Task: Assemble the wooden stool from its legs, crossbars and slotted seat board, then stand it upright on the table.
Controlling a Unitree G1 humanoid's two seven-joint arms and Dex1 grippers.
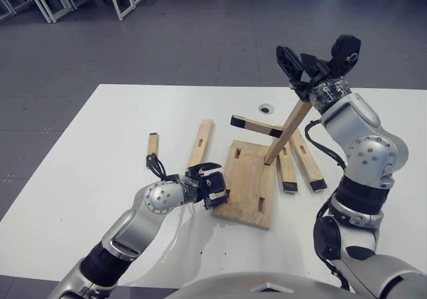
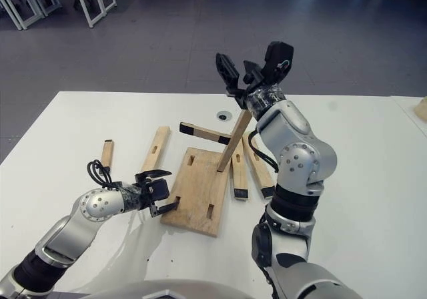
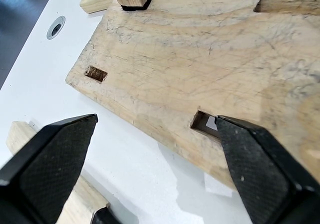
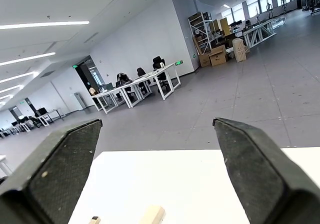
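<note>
Grey floor [image 1: 200, 39]; white desks [image 4: 116, 95] behind; round grommet [image 1: 267, 107].

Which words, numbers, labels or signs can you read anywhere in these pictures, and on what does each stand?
No text can be read.
On the pale wooden slotted seat board: bare wood, no print.
On the white table: no print.
On the far wall, a small green sign: too small to read.

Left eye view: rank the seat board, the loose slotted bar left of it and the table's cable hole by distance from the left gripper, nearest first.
1. Seat board, right beside the left gripper.
2. Slotted bar, just beyond, to the left.
3. Cable hole, near the table's far edge.
</note>
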